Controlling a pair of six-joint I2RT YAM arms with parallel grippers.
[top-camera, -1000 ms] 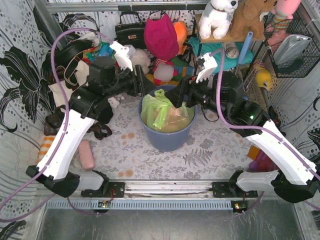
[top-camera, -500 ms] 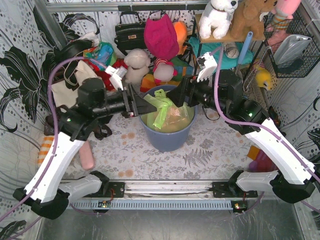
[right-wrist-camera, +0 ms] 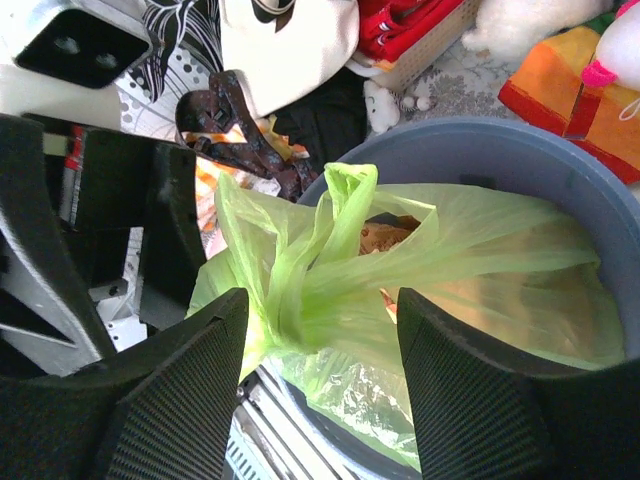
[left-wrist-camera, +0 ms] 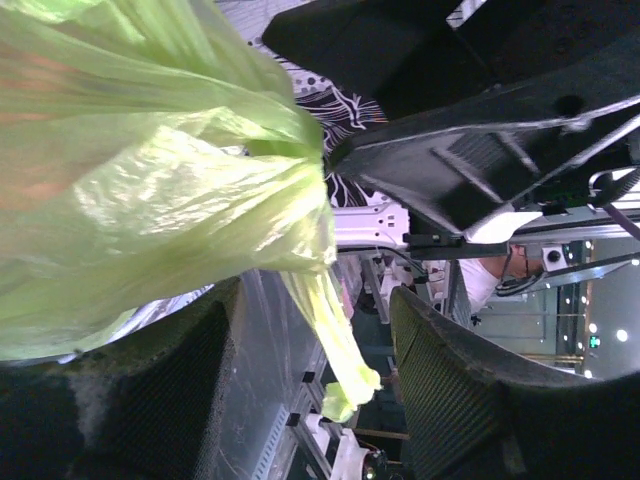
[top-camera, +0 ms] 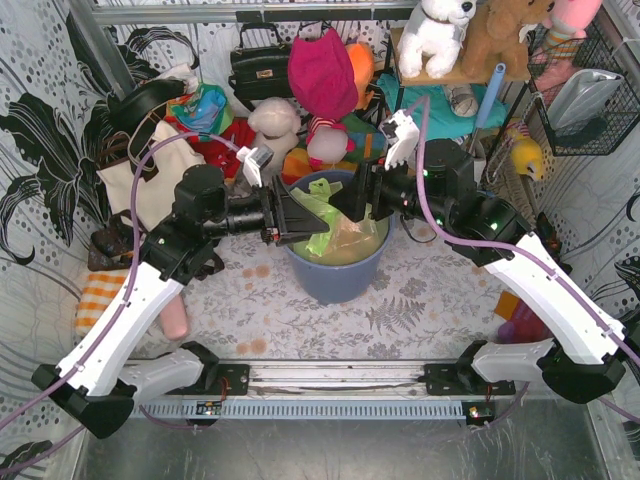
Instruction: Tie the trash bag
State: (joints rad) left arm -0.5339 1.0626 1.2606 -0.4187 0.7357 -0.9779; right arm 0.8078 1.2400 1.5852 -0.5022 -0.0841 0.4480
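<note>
Straight beneath the left gripper (left-wrist-camera: pixel 317 290) and the right gripper (right-wrist-camera: pixel 322 295), a round blue-grey bin (top-camera: pixel 330 280), there most likely to prop the load upright and leave the top free for tying. Seated inside, rising just past the rim toward both sets of fingertips, the trash bag (top-camera: pixel 340 235): thin light-green film over tan paper scraps (right-wrist-camera: pixel 385 235). Drawn in at the top to a twisted neck (right-wrist-camera: pixel 285 320), judged a half-made gather rather than a finished knot (no closed loop visible in any view). Off that neck, two smaller bits: an upright ear (right-wrist-camera: pixel 345 195) just beyond the right fingers (right-wrist-camera: pixel 190 390), and a thin loose tail (left-wrist-camera: pixel 335 350) running back toward the palm between the left fingers (left-wrist-camera: pixel 450 400).

Reaching in from one side, the left arm (top-camera: pixel 130 320), elbow bent, wrist laid roughly level over the rim. Left gripper spread wide, clamping nothing, with no visible contact on the tail. Coming in from the opposite side, the right arm (top-camera: pixel 550 295), forearm sloping up from the near corner, wrist tipped down at the bag. Right gripper likewise parted, straddling the neck, pinching nothing as far as visible. Set nose to nose, probably to take one strand each and cross them.
</note>
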